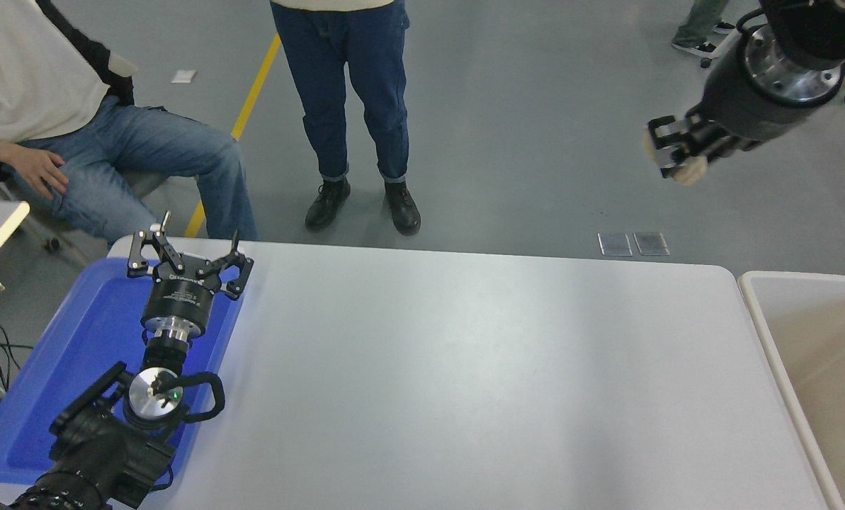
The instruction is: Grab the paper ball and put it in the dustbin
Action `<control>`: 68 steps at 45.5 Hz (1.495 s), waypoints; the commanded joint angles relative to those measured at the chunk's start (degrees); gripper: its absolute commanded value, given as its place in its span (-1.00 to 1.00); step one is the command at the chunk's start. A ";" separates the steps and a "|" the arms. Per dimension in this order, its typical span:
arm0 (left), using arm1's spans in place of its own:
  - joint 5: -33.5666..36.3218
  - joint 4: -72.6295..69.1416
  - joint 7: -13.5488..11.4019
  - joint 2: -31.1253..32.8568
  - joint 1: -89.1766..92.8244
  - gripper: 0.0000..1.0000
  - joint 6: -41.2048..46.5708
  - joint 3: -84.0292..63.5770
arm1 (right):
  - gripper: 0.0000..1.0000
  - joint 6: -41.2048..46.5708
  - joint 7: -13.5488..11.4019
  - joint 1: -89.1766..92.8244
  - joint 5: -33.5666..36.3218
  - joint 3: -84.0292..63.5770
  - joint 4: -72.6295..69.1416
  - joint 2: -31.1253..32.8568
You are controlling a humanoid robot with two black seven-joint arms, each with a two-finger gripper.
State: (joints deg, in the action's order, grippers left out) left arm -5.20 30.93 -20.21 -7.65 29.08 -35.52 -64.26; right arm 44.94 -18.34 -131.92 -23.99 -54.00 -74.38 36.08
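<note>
Only the head view here, so one angle to go on. The right black gripper [670, 152] is raised high at the upper right, out past the far edge of the white table [464, 354], with its fingers clamped on the small lumpy tan-beige paper ball [690, 171]. Bits of the wad poke out on either side of the jaws.

The large cream-beige plastic dustbin [762, 312] with its thick white rim sits off the table's right end, below and a bit right of the gripper.

The ball looks light and squishy to me, nothing fragile, so a squeeze across the middle should do. Being crumpled, it shouldn't slip.

The left black gripper [188, 258] is parked at lower left over the shallow blue tray [61, 368], fingers spread apart.
</note>
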 commanded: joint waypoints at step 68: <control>-0.08 -0.08 -0.26 0.00 -0.08 1.00 0.10 -0.16 | -1.00 0.06 -0.21 7.10 -13.28 -11.83 18.57 38.36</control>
State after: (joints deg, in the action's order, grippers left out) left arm -5.27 30.85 -20.45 -7.65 29.01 -35.48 -64.40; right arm 45.00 -18.91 -130.10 -38.13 -67.11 -59.80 73.59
